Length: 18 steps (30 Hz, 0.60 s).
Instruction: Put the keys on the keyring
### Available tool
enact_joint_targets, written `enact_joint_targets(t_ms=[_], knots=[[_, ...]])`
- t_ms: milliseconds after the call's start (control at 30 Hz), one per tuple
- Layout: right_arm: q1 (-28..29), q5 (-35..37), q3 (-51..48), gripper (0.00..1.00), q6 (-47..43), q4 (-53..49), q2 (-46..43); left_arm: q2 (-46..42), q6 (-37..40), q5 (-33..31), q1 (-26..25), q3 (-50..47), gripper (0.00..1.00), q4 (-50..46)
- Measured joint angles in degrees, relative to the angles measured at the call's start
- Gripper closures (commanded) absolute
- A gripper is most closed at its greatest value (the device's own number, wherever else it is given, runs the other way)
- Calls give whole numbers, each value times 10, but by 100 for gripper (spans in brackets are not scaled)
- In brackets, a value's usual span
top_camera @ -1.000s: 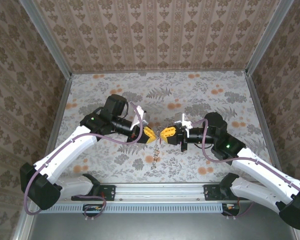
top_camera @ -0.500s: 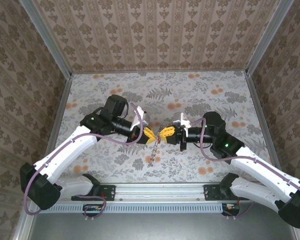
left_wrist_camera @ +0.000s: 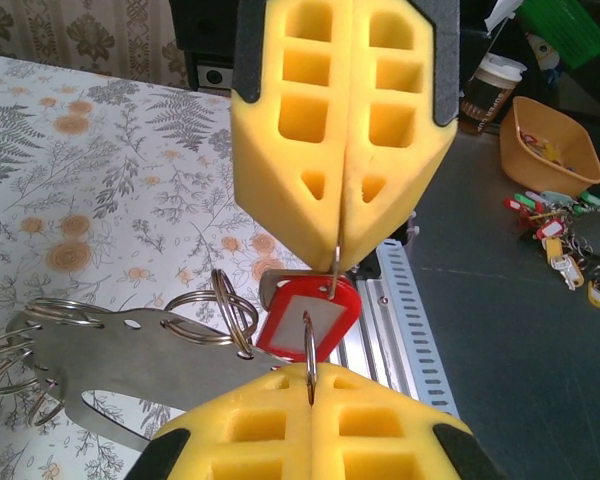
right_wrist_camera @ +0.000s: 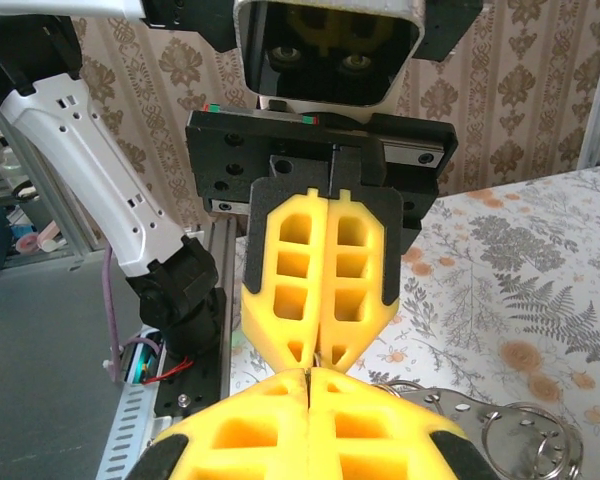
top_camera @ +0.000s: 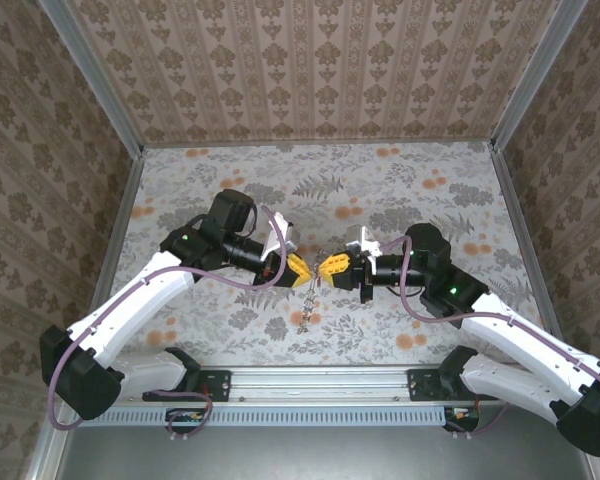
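Nearest you in the left wrist view, your left gripper is clenched on what I take for the keyring, a thin wire seen edge-on, though I can't be sure. Touching it, the keys hang by their red tag between the two tips. Just beyond, your right gripper is clenched on the fine loop at the tag's top. Over the last second that right gripper crept slightly toward the left one, then stopped; both grips stayed tight. That reads as fine lining-up, with threading not yet confirmed. Farther off, a ringed metal plate dangles above the table.
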Motion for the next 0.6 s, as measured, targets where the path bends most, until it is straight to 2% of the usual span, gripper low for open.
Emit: enact_joint_targets(t_ms=[600], knots=[[8,14,11,100,1,-18,7,-4,0,-13,-5,0,100,-3]])
